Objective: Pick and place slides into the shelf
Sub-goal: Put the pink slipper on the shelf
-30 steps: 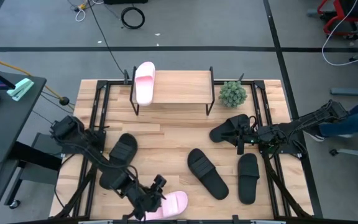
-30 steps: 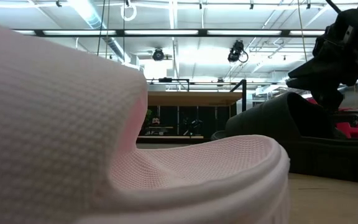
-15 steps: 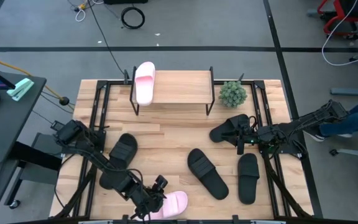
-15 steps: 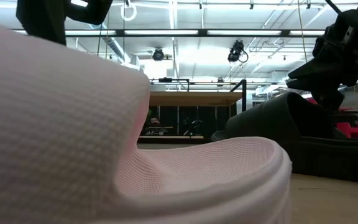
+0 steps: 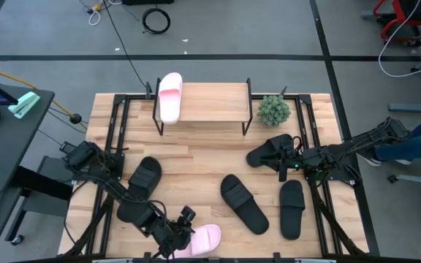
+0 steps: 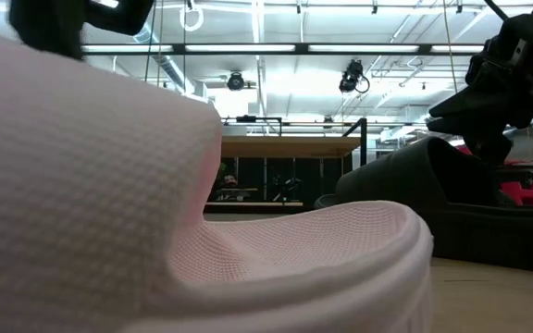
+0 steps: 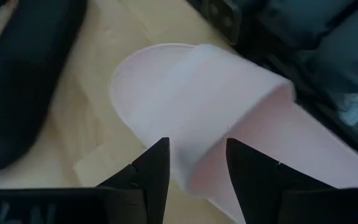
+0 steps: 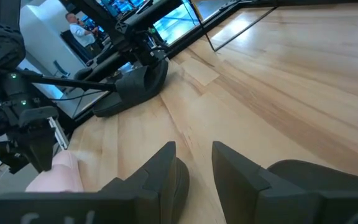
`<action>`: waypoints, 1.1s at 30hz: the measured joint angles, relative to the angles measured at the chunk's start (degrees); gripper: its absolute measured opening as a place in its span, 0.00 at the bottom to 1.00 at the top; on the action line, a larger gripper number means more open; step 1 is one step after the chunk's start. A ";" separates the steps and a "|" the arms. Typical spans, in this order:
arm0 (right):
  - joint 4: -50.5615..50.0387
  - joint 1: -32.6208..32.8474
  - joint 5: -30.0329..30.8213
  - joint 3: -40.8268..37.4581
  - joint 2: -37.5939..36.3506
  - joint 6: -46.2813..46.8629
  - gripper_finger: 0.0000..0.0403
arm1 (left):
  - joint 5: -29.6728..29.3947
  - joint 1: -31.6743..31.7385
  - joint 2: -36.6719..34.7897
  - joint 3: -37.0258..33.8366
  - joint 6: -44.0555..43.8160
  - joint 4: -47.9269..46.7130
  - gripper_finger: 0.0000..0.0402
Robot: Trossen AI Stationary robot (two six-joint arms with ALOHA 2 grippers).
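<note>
The pink slide [image 5: 205,239] lies at the tabletop's [image 5: 196,164] near edge; the left hand [image 5: 175,235], fingers half-spread, comes down towards its strap to grip it. The right hand [image 5: 282,159] waits half-spread beside a black slide [image 5: 267,152].

Shelf [image 5: 210,101]: low rack, light wood top, thin black legs, at table's far edge, centre. Pink slide [image 5: 169,96] on shelf's left end, overhanging far side. Second pink slide [image 5: 202,239] flat at near edge, left of centre. Black slides: one [image 5: 144,177] near left edge, one [image 5: 243,204] angled at centre, one [image 5: 291,208] near right edge, one [image 5: 267,151] right of shelf.
</note>
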 joint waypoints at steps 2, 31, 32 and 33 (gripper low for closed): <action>-0.02 0.00 0.00 0.00 0.00 0.00 0.27 | -0.39 0.47 -0.02 0.00 0.02 -0.09 0.40; 0.00 0.00 0.00 -0.02 0.00 -1.51 0.27 | -0.71 9.87 0.22 -0.02 0.00 -0.57 0.23; 0.00 0.00 0.00 -0.02 0.00 -1.51 0.27 | -0.71 10.13 0.73 0.00 -0.03 -0.23 0.21; 0.01 0.00 0.00 -0.02 0.00 -1.51 0.27 | -0.75 10.35 1.20 0.02 -0.01 0.30 0.19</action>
